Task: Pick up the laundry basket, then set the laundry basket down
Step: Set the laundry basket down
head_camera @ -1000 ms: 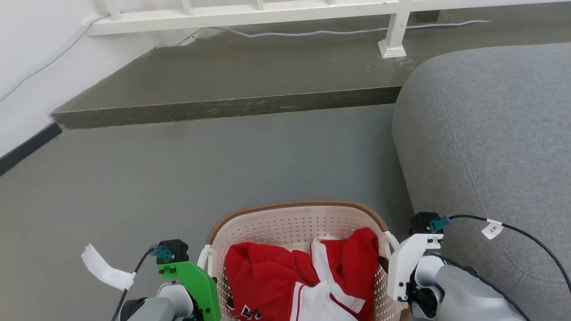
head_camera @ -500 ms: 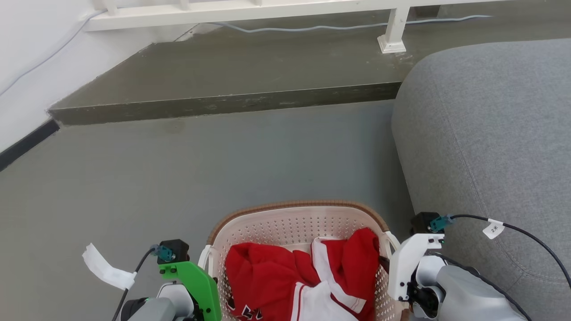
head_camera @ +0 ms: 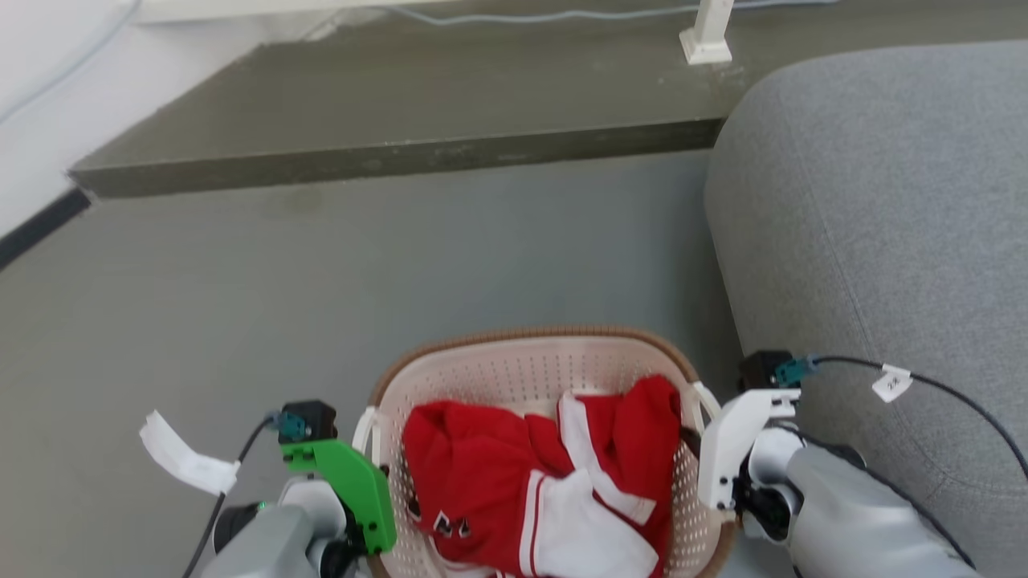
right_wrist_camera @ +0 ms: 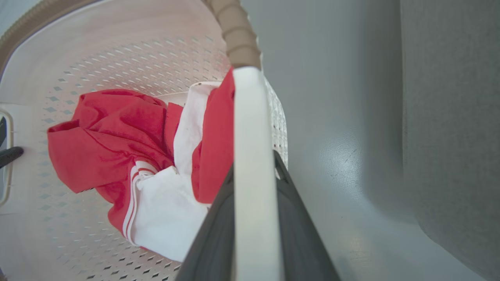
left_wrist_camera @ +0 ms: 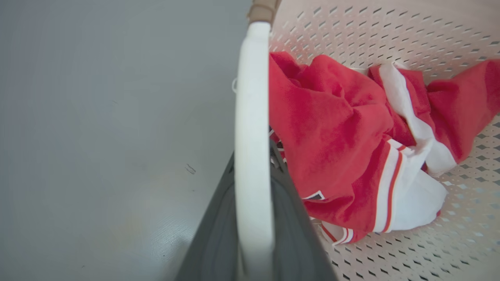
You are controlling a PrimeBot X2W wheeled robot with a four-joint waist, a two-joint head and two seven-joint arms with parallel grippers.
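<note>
The laundry basket [head_camera: 530, 369] is held between both arms, just beside the sofa [head_camera: 883, 201].
The left pincer [left_wrist_camera: 254, 156] and right pincer [right_wrist_camera: 254, 168] each pinch a white side handle [left_wrist_camera: 252, 97]; uneven lowering could tip it and spill the red clothes [head_camera: 482, 474].

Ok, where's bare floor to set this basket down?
Bare grey floor lies ahead of the laundry basket, bordered by the raised step beyond and the black skirting at left. Tight on the right: the grey sofa sits close beside the basket.
</note>
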